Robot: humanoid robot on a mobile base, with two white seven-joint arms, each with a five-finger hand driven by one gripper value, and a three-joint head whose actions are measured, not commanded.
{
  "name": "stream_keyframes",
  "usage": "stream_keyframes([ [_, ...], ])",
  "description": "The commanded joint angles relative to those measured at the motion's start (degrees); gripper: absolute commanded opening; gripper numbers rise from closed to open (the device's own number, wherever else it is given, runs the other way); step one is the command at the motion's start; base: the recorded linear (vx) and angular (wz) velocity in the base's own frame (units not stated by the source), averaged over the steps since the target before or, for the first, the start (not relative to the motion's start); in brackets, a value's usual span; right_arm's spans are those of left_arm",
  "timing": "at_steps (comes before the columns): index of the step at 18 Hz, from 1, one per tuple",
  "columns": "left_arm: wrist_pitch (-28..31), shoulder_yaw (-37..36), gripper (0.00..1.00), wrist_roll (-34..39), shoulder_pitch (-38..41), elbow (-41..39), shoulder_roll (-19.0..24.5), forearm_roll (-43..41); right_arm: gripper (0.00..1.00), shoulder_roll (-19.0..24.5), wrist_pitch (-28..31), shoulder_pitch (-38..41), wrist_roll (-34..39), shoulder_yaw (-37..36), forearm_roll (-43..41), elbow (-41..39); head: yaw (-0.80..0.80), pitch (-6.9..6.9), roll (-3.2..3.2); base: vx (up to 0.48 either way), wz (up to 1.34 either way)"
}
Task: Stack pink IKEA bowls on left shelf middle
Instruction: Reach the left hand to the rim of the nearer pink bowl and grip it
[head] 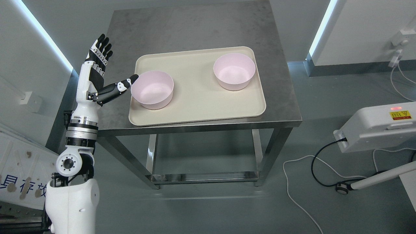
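Near the tray's (195,107) left edge, our left hand (99,70) is spread, gripping nothing, thumb seemingly touching the near pink bowl (152,90); the other bowl (234,71) sits toward its far right corner.

Grey floor (208,211), steel table (195,26), pale walls (26,58) with blue-white light strips (320,29), loose cables (292,182).

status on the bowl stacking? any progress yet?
Done: nothing. The two pink plastic bowls, near-left bowl and far-right bowl, sit apart on the beige rectangular tray on the grey metal table.
In hand: nothing; the left hand is open beside the near-left bowl, thumb tip at its rim.
Left: grasp, stack and shelve both.
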Motion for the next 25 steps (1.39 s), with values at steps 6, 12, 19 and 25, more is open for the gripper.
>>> stream_keyframes([
  [6, 3.8, -6.0, 0.97, -6.9, -8.5, 5.2, 1.0, -0.6, 1.00, -1.0, 0.0, 0.0, 0.0, -0.3, -0.1, -1.0, 0.00, 0.00, 0.00, 0.002, 0.00],
  [12, 15.1, -13.1, 0.94, -17.3, -19.6, 17.1, 8.6, -11.7, 1.00, -1.0, 0.0, 0.0, 0.0, -0.3, -0.1, -1.0, 0.00, 0.00, 0.00, -0.002, 0.00],
  [19, 15.1, -13.0, 0.82, -20.3, -21.6, 24.0, 8.8, -13.8, 1.00, -1.0, 0.0, 0.0, 0.0, -0.3, -0.1, -1.0, 0.00, 0.00, 0.00, 0.000, 0.00],
  [25, 14.7, -13.5, 0.75, -20.5, -21.2, 24.6, 11.0, -19.1, 1.00, -1.0, 0.0, 0.0, 0.0, -0.3, -0.1, -1.0, 0.00, 0.00, 0.00, 0.000, 0.00],
])
